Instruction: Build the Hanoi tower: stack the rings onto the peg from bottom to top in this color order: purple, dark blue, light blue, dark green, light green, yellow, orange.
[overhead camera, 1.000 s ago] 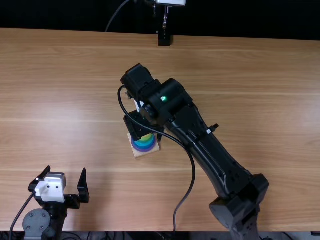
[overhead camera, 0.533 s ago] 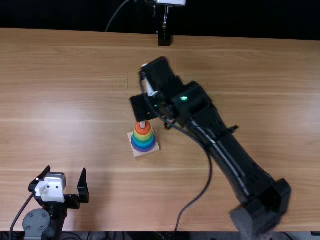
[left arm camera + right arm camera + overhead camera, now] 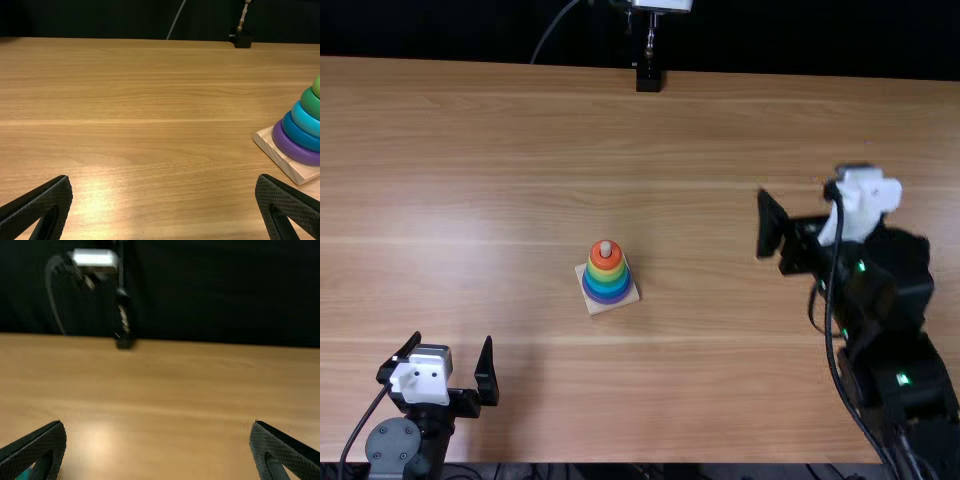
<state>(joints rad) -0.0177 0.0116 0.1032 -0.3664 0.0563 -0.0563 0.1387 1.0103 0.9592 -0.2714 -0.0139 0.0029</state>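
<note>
The ring tower stands upright on its pale square base (image 3: 594,308), left of the table's middle. From the purple ring (image 3: 607,300) at the bottom, the stack narrows through blues, greens and yellow to the orange ring (image 3: 605,262), with the peg tip (image 3: 606,247) above it. My left gripper (image 3: 452,342) is open at the near left, apart from the tower. My right gripper (image 3: 802,190) is open and well to the tower's right. The left wrist view has my left gripper (image 3: 165,177) and the purple ring (image 3: 295,150); the right one has my right gripper (image 3: 158,423).
A black stand (image 3: 649,76) with a metal rod is at the table's far edge, in front of a dark backdrop. Bare wood (image 3: 700,300) lies between the tower and the right arm.
The right arm has swung away from above the tower to the right, uncovering the full stack and its orange top ring. The left arm and the tower have stayed put.
</note>
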